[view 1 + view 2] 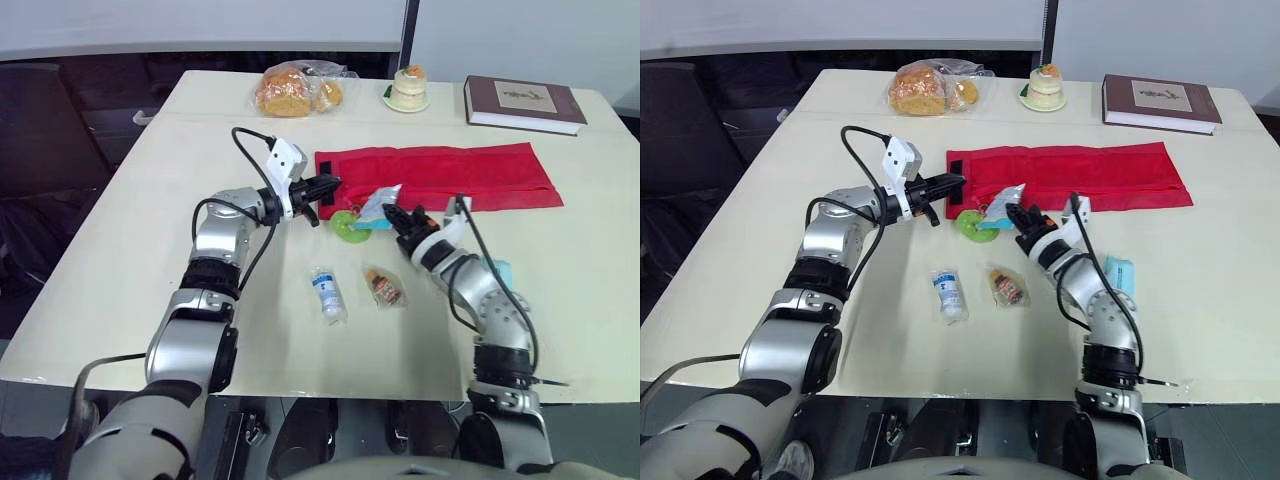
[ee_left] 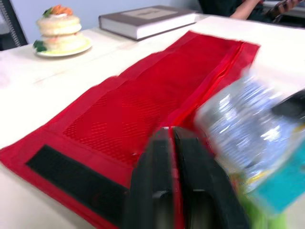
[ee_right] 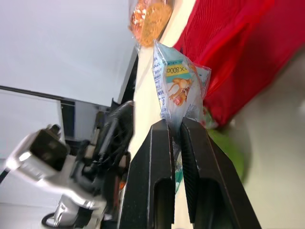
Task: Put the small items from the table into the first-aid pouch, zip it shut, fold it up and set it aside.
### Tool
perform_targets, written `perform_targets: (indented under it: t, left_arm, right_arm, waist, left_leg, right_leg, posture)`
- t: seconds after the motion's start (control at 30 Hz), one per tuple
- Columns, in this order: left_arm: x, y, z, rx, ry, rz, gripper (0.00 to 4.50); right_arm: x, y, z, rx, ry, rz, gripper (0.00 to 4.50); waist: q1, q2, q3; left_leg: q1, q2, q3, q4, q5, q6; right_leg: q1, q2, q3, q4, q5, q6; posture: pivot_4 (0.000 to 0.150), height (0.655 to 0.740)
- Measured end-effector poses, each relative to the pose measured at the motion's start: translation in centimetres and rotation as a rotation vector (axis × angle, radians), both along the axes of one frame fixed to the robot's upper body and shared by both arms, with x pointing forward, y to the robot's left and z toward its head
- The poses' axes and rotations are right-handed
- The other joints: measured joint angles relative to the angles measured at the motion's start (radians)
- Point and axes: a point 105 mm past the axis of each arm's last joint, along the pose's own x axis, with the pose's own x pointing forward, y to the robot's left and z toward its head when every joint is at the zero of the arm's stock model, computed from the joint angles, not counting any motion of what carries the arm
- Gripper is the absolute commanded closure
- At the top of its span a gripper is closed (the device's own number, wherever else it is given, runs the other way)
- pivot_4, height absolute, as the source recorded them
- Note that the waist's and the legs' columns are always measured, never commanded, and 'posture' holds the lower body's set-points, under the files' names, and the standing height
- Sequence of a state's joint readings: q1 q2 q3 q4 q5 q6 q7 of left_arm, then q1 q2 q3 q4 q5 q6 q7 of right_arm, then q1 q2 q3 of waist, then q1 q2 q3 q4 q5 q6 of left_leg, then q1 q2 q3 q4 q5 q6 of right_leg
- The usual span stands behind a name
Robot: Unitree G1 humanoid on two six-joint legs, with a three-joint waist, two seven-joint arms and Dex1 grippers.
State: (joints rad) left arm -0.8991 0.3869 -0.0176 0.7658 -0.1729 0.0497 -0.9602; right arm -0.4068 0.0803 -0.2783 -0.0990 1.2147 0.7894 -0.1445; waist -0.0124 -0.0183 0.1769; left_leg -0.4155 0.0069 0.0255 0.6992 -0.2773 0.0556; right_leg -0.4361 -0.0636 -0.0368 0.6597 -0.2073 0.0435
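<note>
First-aid pouch (image 1: 440,175) lies unfolded, red and flat, across the tabletop (image 1: 120,250). Your left gripper (image 1: 330,185) has its fingers pinched together above the pouch's left end, by the black strip (image 2: 71,179). Your right gripper (image 1: 393,212) clamps a clear packet (image 3: 180,81) just off the pouch's near edge, above a green round item (image 1: 347,226). A small bottle (image 1: 327,293) and a sachet (image 1: 384,286) lie nearer the robot, apart from the pouch.

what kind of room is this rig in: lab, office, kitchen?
Probably an office or meeting room set up for a demo: a long pale table, a hardcover book, and staged props, namely bagged bread and a cake on a plate, beyond the red pouch.
</note>
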Motion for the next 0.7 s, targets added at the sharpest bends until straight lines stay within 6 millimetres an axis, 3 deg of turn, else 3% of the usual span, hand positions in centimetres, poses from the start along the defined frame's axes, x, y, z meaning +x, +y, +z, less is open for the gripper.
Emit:
perform_targets:
  t: [0.17,0.2,0.37,0.4,0.57,0.7]
  left_arm:
    - [1.0,-0.9,-0.8,0.053,0.0,0.009,0.24]
    - [1.1,-1.0,-0.8,0.054,-0.003,0.009,0.1]
    - [1.6,-3.4,-0.5,0.135,-0.044,-0.031,0.1]
    - [1.8,-4.3,-1.3,0.222,-0.058,-0.036,0.1]
    - [2.5,-5.2,-2.7,0.402,-0.096,0.006,0.1]
    - [3.8,-5.2,-1.9,0.491,-0.176,0.122,0.1]
  right_arm:
    - [-1.4,-3.1,1.5,-0.049,-0.056,-0.069,4.5]
    - [-1.5,-3.1,1.6,-0.048,-0.058,-0.068,4.5]
    - [-2.6,-3.9,2.5,-0.083,-0.092,-0.079,4.5]
    - [-2.7,-4.2,2.5,-0.086,-0.085,-0.096,4.5]
    - [-2.6,-4.3,2.4,-0.082,-0.075,-0.118,4.5]
    - [-2.9,-4.3,3.3,-0.073,-0.103,-0.138,4.5]
  waist:
    - [0.001,0.0,0.0]
    - [0.001,0.0,0.0]
    - [0.001,0.0,0.0]
    - [0.0,0.0,0.0]
    - [-0.001,-0.001,0.0]
    - [0.0,-0.001,0.0]
  left_leg:
    - [-0.001,0.0,-0.001,0.0,0.0,0.0]
    - [-0.001,0.0,-0.001,0.0,0.0,0.0]
    - [-0.001,0.0,0.0,0.0,0.0,0.0]
    - [-0.001,0.0,0.0,0.0,0.0,0.0]
    - [-0.001,0.0,0.0,0.0,0.0,0.0]
    - [-0.001,0.0,0.0,0.0,0.0,0.0]
  right_leg:
    - [0.0,0.0,-0.001,0.0,0.0,0.0]
    - [0.0,0.0,-0.001,0.0,0.0,0.0]
    - [0.0,0.0,0.0,-0.001,0.0,0.0]
    - [0.0,0.0,0.0,-0.001,0.0,0.0]
    - [0.0,0.001,0.0,-0.001,0.0,0.0]
    - [0.0,0.0,0.0,-0.001,0.0,0.001]
  posture:
    - [0.15,0.7289]
    - [0.15,0.7289]
    - [0.15,0.7289]
    - [0.15,0.7289]
    - [0.15,0.7289]
    - [0.15,0.7289]
